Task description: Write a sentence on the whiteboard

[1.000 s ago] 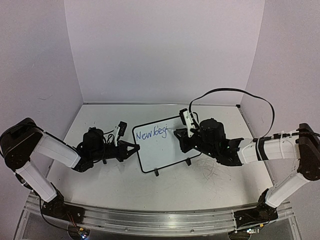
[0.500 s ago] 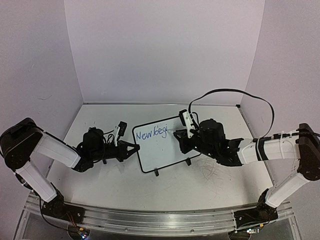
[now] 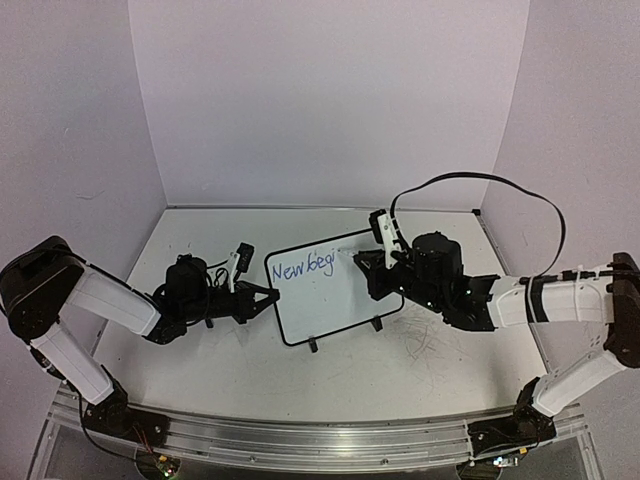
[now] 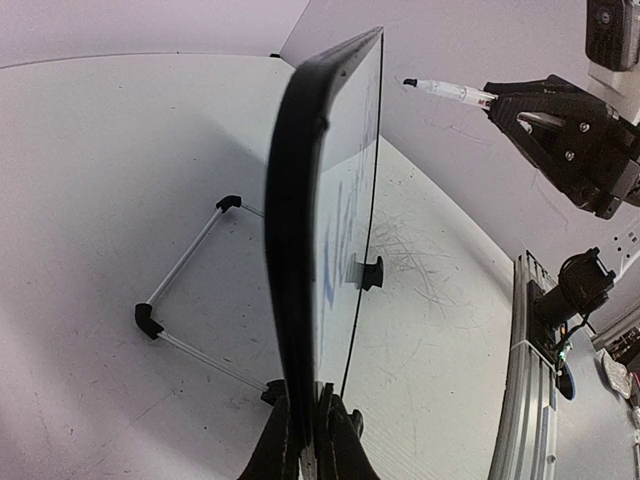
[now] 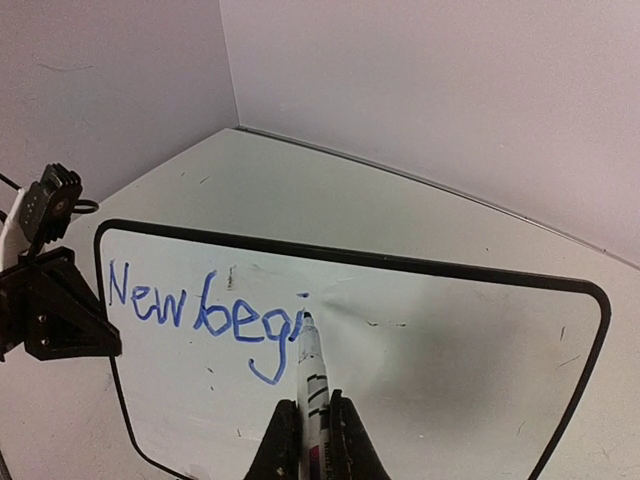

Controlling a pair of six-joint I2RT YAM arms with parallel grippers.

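The whiteboard [image 3: 335, 300] stands tilted on its wire stand [image 4: 190, 290] at mid-table. My left gripper [image 3: 268, 296] is shut on its left edge, and the left wrist view shows the board edge-on [image 4: 300, 230] between the jaws [image 4: 308, 400]. Blue writing on the board reads "New begi" [image 5: 200, 312], the sentence as it stands [image 3: 303, 266]. My right gripper [image 5: 310, 405] is shut on a white marker [image 5: 313, 375]. The marker's tip is by the "i", a small gap off the board in the left wrist view [image 4: 450, 92]. From above, the right gripper [image 3: 368, 268] is at the board's right part.
A black cable [image 3: 480, 185] loops above the right arm. Grey scribble marks [image 3: 425, 345] cover the table right of the board. Lilac walls close the back and both sides. A metal rail [image 3: 300, 440] runs along the near edge.
The right arm has shifted a little to the right and back, drawing the marker tip slightly away from the last letter. The left arm and the board have stayed still.
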